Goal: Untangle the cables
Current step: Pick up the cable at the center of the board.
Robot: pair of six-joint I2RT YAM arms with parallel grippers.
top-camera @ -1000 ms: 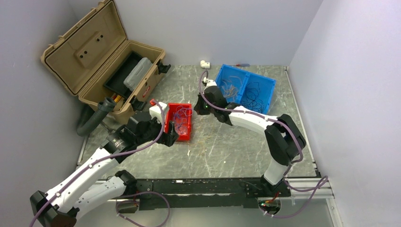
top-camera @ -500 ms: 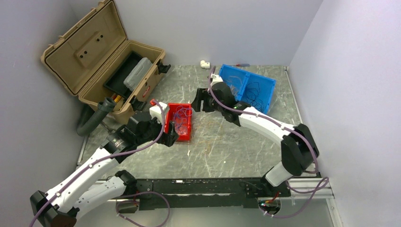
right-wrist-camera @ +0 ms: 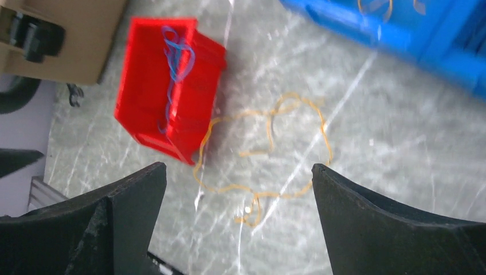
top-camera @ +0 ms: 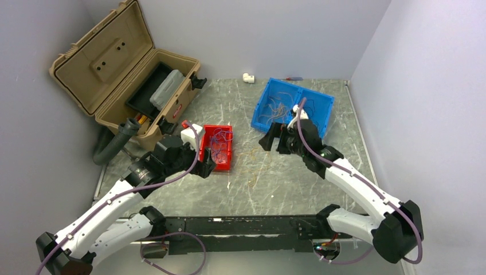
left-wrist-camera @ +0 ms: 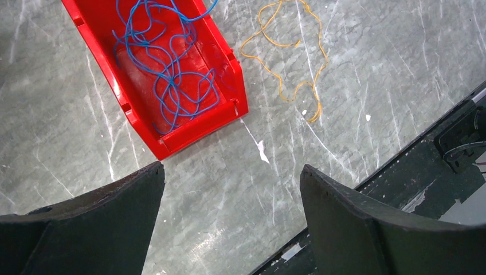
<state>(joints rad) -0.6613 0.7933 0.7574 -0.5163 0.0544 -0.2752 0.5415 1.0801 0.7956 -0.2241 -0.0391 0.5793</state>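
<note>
1. The right hand [right-wrist-camera: 235,166] and left hand [left-wrist-camera: 230,169] are held wide, empty.
2. An orange cable [right-wrist-camera: 270,129] is seen loose on the counter [right-wrist-camera: 378,189] under the right hand.
3. Its pickup seems in hand; a low pinch is needed.

I see an open tan toolbox [top-camera: 114,74] far left, a hose [top-camera: 114,146] against it, a red bin [top-camera: 220,166] mid-table, and a blue bin [top-camera: 326,109] farther back.

Loose cable [right-wrist-camera: 263,152] on table [top-camera: 275,183], R of near bin [top-camera: 220,166].
</note>
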